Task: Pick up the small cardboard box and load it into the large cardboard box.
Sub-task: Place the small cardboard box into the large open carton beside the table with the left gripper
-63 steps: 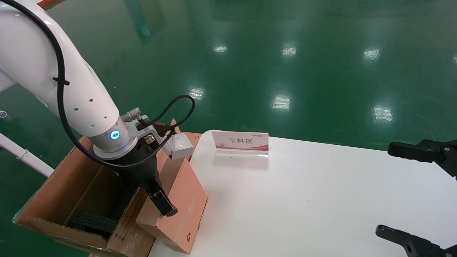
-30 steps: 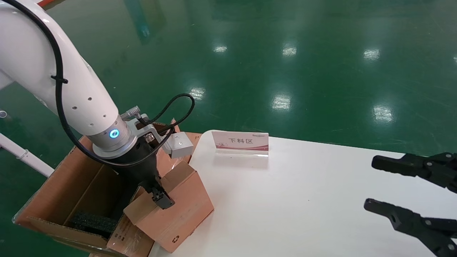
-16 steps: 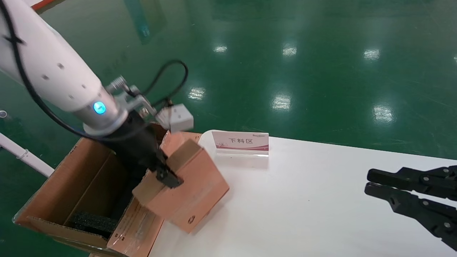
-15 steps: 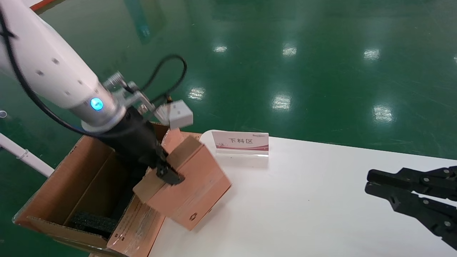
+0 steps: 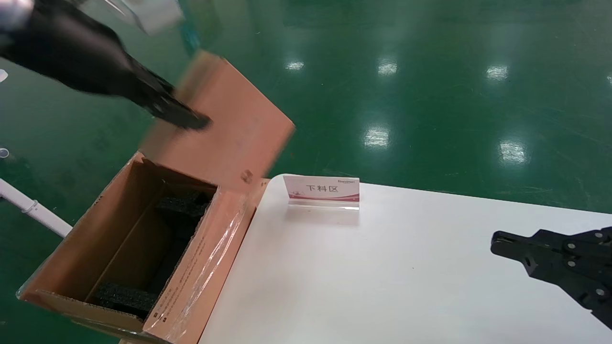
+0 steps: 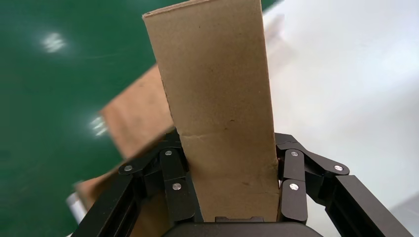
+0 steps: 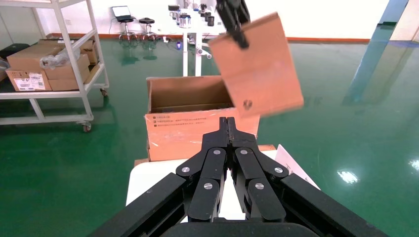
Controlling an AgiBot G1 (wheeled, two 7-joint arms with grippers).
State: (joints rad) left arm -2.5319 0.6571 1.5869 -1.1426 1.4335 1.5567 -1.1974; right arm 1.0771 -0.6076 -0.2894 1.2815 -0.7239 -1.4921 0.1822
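1. The left gripper (image 6: pixel 227 197) is clamping the small cardboard box (image 5: pixel 224 124) by one edge, carrying it high above the large cardboard box (image 5: pixel 62 267); likely for clearing the flaps.
2. The carton is hanging between its fingers.
3. The right gripper (image 7: pixel 228 128) is idling over the white table (image 5: pixel 382 286), fingers pressed together, holding nothing.

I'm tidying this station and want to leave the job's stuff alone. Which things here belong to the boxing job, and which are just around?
Part of the job:
- small cardboard box, lifted in the left gripper
- large cardboard box, open, beside the table

Just around:
- sign stand on the white table
- right gripper, shut and idle over the table
- shelf cart holding cartons
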